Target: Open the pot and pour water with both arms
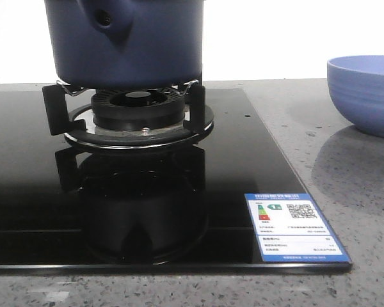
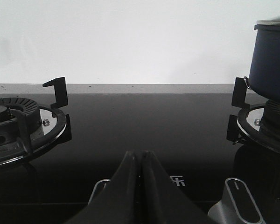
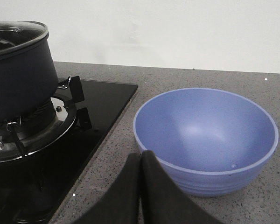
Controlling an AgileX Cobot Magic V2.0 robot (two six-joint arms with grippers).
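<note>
The pot [image 1: 125,41], dark navy with straight sides, sits on the black supports of a gas burner [image 1: 137,115] on the glossy black cooktop [image 1: 25,211], its stubby handle socket [image 1: 104,20] with a round hole facing the front camera. In the right wrist view a glass lid [image 3: 16,35] with a metal rim is still on the pot. A light-blue ribbed bowl [image 3: 205,140] stands on the grey speckled counter [image 1: 345,192] to the right of the cooktop, well apart from the pot and empty inside. A blue and white energy label [image 1: 294,227] is stuck on the cooktop's near right corner. The left gripper [image 2: 141,161] hangs low over the middle of the cooktop, between the 2 burners, with its 2 dark fingers pressed together and nothing between them; 2 silver control knobs [image 2: 240,207] lie just beside it, and the empty second burner [image 2: 18,123] is off to one side. The right gripper [image 3: 141,161] is above the counter, its fingers likewise closed against each other on nothing, with the tips just in front of the bowl's near wall; whether they touch it I cannot tell. Neither arm shows in the front view.
</note>
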